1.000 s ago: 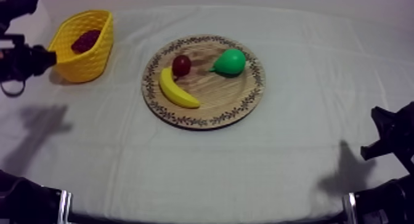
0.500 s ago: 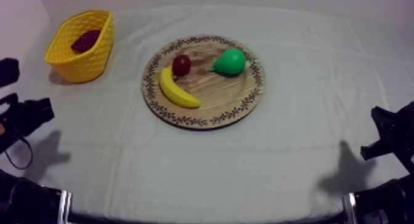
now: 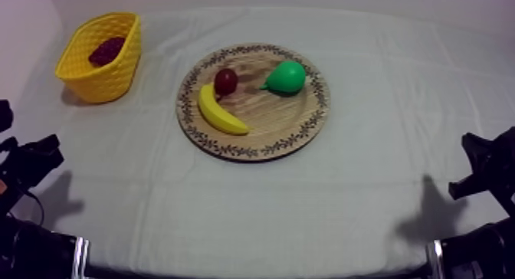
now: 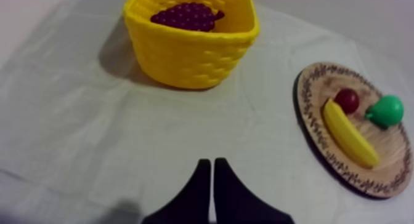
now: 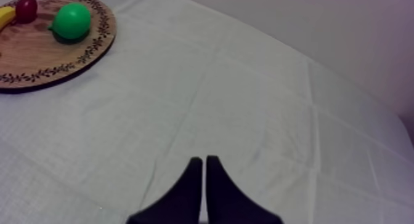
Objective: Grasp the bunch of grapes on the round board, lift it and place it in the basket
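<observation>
basket (image 3: 103, 83) is set at the far left of the table (image 3: 345, 190) | grapes (image 3: 106, 50) are kept in the basket | board (image 3: 268, 117) is laid to its right, well apart | on board: banana (image 3: 221, 110) is laid left, small red fruit (image 3: 225, 81) just behind it, pear (image 3: 285, 77) is set right

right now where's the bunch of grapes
The bunch of grapes lies inside the yellow basket, at the far left of the table in the top view, apart from the wooden board to its right.
</observation>
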Action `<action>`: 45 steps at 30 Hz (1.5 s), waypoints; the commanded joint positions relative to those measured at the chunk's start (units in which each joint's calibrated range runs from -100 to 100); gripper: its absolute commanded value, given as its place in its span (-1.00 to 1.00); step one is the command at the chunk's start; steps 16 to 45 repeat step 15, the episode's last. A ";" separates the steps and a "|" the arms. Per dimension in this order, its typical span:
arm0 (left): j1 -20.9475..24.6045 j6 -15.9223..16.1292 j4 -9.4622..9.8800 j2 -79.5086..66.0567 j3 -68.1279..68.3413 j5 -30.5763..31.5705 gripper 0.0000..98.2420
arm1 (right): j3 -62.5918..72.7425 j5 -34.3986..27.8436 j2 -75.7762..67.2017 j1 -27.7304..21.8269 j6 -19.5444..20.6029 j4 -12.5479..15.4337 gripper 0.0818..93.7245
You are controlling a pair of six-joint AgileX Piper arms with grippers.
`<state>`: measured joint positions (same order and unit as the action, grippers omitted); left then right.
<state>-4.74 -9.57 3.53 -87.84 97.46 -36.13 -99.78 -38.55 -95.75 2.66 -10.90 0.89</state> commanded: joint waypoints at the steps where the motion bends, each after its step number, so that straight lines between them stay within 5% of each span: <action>1: -0.01 -3.61 -0.30 -2.42 0.16 0.00 -1.00 | 0.00 0.00 0.00 0.02 -0.01 0.01 -0.99; 45: -0.27 -2.42 -0.94 -11.85 1.62 1.79 -1.00 | 0.00 0.00 0.00 0.02 -0.01 0.01 -0.99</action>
